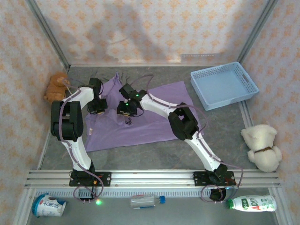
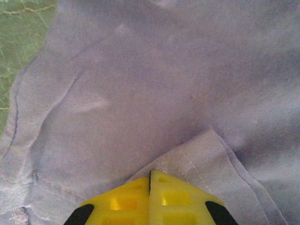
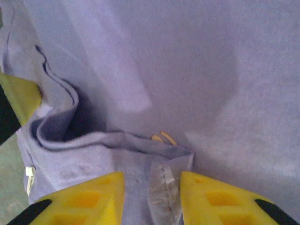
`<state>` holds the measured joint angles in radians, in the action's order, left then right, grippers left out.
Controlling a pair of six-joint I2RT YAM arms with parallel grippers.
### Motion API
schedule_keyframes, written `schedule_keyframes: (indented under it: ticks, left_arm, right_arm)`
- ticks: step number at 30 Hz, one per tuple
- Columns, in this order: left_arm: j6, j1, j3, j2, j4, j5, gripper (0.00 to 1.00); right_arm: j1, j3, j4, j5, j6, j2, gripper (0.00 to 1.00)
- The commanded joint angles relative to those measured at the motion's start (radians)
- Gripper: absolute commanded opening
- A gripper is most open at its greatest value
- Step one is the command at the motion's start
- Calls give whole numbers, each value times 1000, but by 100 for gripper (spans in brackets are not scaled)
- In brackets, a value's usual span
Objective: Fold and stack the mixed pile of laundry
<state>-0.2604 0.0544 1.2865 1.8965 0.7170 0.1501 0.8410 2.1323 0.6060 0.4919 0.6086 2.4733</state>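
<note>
The lavender shirt lies spread on the grey table, with its left part bunched up. My left gripper rests on that left part. Its yellow fingers are pressed together, and a stitched hem runs out from under them. My right gripper sits just to the right, over the shirt's middle. It stands open with a raised fold of hemmed cloth between its fingers. One yellow finger of the left gripper pokes in at the left of the right wrist view. The grey-brown trouser-like piece is out of view.
A light blue lattice basket stands at the back right. An orange plush toy sits by the left wall and a cream plush toy at the right edge. Bottles lie below the arms' rail.
</note>
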Motion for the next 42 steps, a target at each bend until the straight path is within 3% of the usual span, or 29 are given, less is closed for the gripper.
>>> schedule_keyframes:
  ticks: [1, 6, 16, 23, 27, 28, 30, 32, 33, 37, 42]
  left_arm:
    - [-4, 10, -1, 7, 11, -7, 0]
    - [-16, 22, -3, 47, 20, -24, 0]
    - [-31, 40, -1, 70, 45, -42, 0]
    - [-52, 41, 17, 76, 63, -61, 0]
    - [-94, 41, 34, 66, 104, -130, 2]
    - [-107, 41, 42, 62, 122, -153, 6]
    - [-126, 41, 53, 41, 148, -170, 27]
    - [-139, 40, 50, -13, 157, -146, 48]
    - [-145, 39, 48, -47, 160, -126, 52]
    - [-160, 26, 19, -181, 186, -55, 58]
    - [-206, -45, -92, -307, 201, -4, 59]
  right_arm:
    - [-3, 65, 70, -63, 11, 41, 26]
    - [-2, 123, 115, -114, -18, 41, 0]
    - [-9, 110, 170, -252, -99, -81, 0]
    - [-55, 159, 127, -188, -71, -28, 0]
    - [-61, 210, 188, -173, -77, 10, 34]
    - [-59, 203, 200, -185, -88, -3, 41]
    - [-64, 159, 224, -222, -116, -56, 49]
    - [-69, 83, 233, -254, -147, -132, 51]
    - [-72, 33, 241, -277, -165, -180, 51]
    - [-101, -205, 273, -369, -186, -366, 53]
    - [-176, -565, 252, -413, -164, -581, 57]
